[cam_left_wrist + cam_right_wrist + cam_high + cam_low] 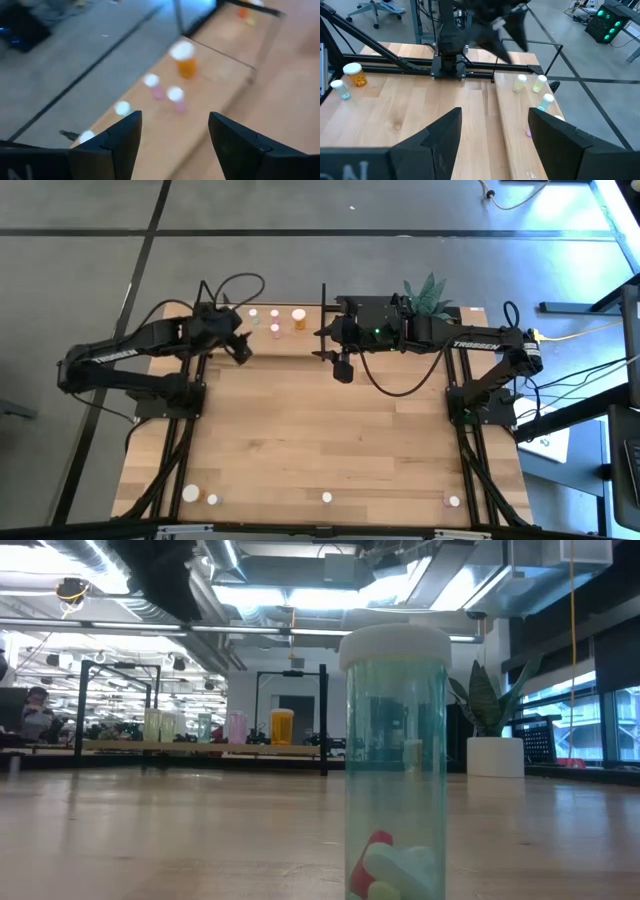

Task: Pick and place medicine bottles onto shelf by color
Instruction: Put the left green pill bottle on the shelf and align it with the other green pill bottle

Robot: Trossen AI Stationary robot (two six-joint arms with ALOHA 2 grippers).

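Observation:
The shelf (270,320), a pale board with a thin black frame, lies along the table's far edge. Several small white-capped bottles stand on it: an orange one (299,317) (185,61), pink ones (176,98) and pale green ones (520,83). My left gripper (240,346) (175,135) hovers open and empty just near of the shelf's left part. My right gripper (343,368) (495,135) hovers open and empty near of the shelf's right end. More bottles stand along the near edge: an orange one (354,74), a small one (212,500), one in the middle (327,497) (395,760), and one at the right (454,501).
A green plant in a white pot (430,295) (495,755) stands at the far right behind my right arm. Each arm's black base frame runs along its side of the table (180,430) (480,450). Bare wood (330,430) lies between the shelf and the near-edge bottles.

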